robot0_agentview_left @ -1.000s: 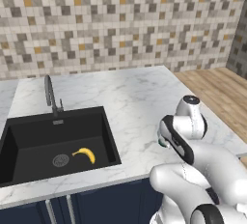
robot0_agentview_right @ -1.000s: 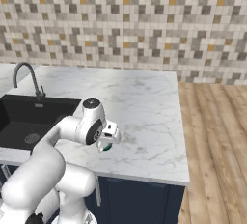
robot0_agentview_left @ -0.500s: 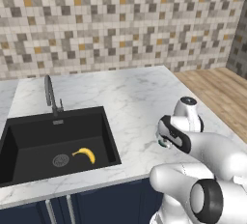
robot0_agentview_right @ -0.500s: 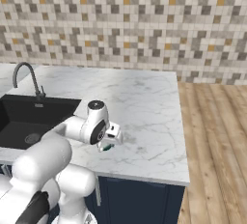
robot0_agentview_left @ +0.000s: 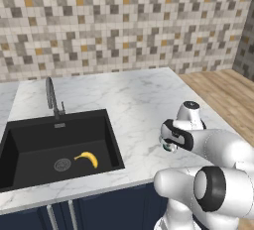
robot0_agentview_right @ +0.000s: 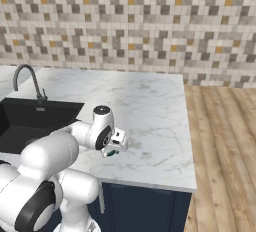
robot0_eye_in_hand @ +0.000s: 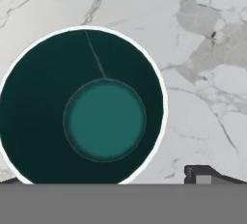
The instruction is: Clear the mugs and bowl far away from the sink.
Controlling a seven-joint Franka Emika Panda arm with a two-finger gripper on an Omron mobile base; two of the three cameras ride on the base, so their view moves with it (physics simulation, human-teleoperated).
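Hovering over the counter (robot0_agentview_left: 134, 105), the hand (robot0_agentview_right: 114, 147) carries no mug, fingers open.

Bare bench (robot0_eye_in_hand: 202, 73) lay open from twelve to four o'clock of the mug (robot0_eye_in_hand: 103, 119); the mug possibly blocked the fingers' path.

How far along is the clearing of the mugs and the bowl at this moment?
Done: the sink has no mug or bowl in it; a banana lies there. In hand: the gripper is at the silvery mug with the teal inside, over the counter well right of the sink; it grips nothing. Left: the other pieces cannot be judged here.
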